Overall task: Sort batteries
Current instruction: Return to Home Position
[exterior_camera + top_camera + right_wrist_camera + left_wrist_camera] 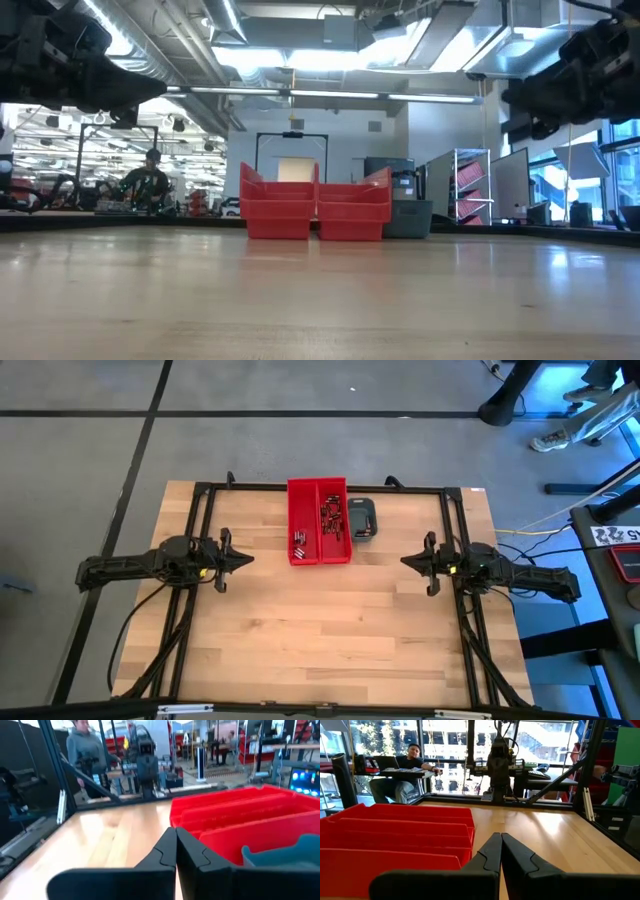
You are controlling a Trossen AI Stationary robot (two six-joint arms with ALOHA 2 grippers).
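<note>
Your left gripper (243,558) and right gripper (410,560) hang over opposite sides of the wooden table (320,640), each with fingers pressed together on nothing, well apart from the two red bins (305,505) set side by side at the far middle. The batteries (331,517) lie in those bins, most in the right one, seemingly a few in the left; a grey-blue case (362,518) sits just beside the right bin.
</note>
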